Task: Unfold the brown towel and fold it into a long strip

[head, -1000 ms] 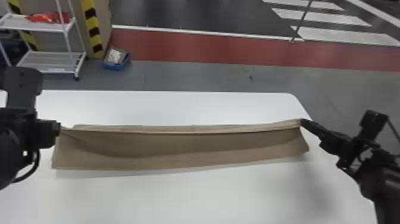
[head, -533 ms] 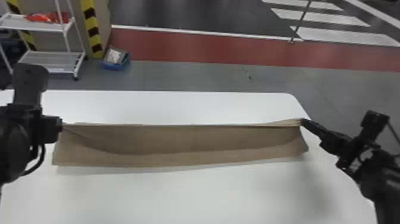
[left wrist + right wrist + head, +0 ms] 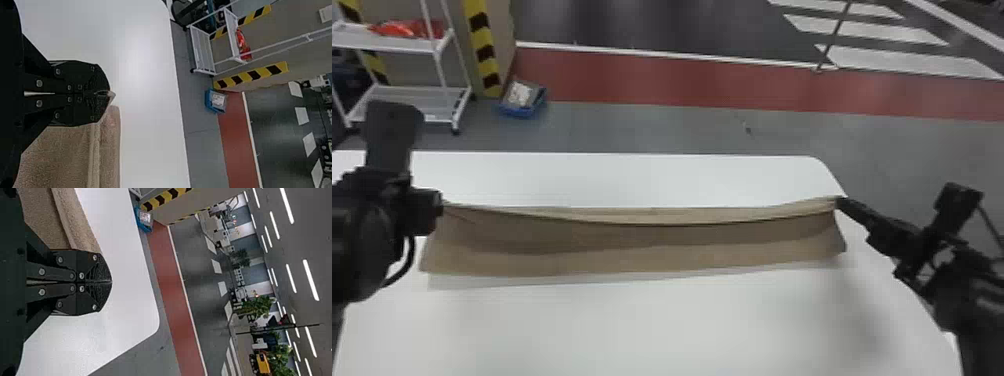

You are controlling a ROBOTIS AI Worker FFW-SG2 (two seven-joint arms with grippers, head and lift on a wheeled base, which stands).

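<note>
Stretched left to right over the white table, the brown towel [image 3: 642, 250] is a long narrow band whose far edge is held at both ends. At its left end is my left gripper [image 3: 439, 205]; at its right end, my right gripper [image 3: 839, 201]. The left wrist view has the left gripper [image 3: 105, 93] shut on a corner of the towel [image 3: 62, 156], a small tip poking out past the fingers. In the right wrist view the right gripper [image 3: 107, 282] is shut on the other end of the towel [image 3: 74, 223].
The white table [image 3: 657, 330] extends in front of the towel and behind it, with a rounded far right corner. Beyond it on the floor stand a white shelf cart [image 3: 407, 45] and a blue bin [image 3: 524, 102].
The left gripper has shifted slightly. The towel's held far edge now sags a little in the middle and shows a pale fold, while the right gripper keeps its place.
</note>
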